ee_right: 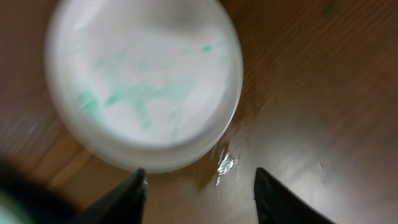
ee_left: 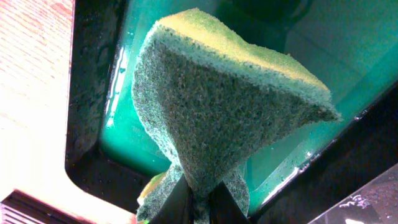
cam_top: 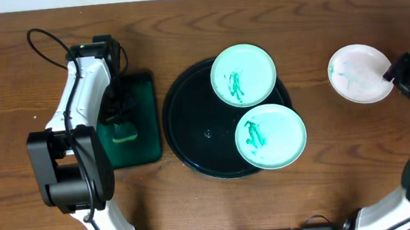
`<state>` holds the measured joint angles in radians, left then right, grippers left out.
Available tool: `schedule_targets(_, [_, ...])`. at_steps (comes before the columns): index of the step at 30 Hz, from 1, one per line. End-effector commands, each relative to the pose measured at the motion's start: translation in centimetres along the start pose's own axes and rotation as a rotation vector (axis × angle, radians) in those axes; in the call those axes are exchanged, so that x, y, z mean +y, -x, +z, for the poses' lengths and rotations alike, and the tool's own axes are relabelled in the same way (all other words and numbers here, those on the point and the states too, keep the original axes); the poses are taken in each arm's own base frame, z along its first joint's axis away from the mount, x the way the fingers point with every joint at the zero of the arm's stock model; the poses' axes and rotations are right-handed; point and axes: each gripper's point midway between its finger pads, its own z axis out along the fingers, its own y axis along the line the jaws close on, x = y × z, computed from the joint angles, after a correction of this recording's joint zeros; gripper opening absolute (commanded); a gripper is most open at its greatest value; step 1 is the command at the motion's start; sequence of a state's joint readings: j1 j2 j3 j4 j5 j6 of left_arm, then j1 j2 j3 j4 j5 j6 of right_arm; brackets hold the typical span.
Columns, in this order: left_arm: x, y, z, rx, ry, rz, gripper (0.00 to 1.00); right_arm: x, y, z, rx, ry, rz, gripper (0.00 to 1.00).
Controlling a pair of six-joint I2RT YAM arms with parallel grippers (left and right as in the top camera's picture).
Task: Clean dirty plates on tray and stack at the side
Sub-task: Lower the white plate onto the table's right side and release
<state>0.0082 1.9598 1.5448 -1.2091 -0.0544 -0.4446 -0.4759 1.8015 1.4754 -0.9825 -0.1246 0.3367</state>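
Two pale mint plates with green smears sit on the round black tray (cam_top: pixel 191 124): one (cam_top: pixel 243 75) at its far edge, one (cam_top: pixel 270 136) at its right front. The white plate (cam_top: pixel 360 73), with faint green streaks, lies on the wood tabletop at the right; it also shows in the right wrist view (ee_right: pixel 143 81). My right gripper (cam_top: pixel 402 75) is open and empty just right of the white plate, its fingertips (ee_right: pixel 199 180) apart over bare wood. My left gripper (ee_left: pixel 199 202) is shut on a green-and-yellow sponge (ee_left: pixel 217 118) over the rectangular green tray (cam_top: pixel 135 121).
The rectangular dark-green tray (ee_left: pixel 348 50) holds green liquid. A wet spot (ee_right: pixel 225 165) glistens on the wood beside the white plate. The left arm (cam_top: pixel 78 111) stretches along the table's left side.
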Motion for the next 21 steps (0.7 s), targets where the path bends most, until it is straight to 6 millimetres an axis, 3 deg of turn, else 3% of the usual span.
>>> schedule_targets(1, [0.2,-0.3,0.2,0.013,0.013,0.006,0.08,2.7,-1.9,-4.9,-0.044,0.061,-0.045,0.56])
schedule_targets(4, [0.2,-0.4,0.2,0.016,0.014,0.006,0.08,3.0,-5.1,-6.5,0.026,0.045,0.006,0.56])
schedule_targets(8, [0.3,-0.5,0.2,0.02,0.017,0.007,0.08,3.6,-8.8,-6.5,0.137,0.003,-0.031,0.53])
schedule_targets(21, [0.3,-0.6,0.2,0.024,0.019,0.007,0.08,7.1,-18.0,0.7,0.264,-0.018,-0.204,0.58])
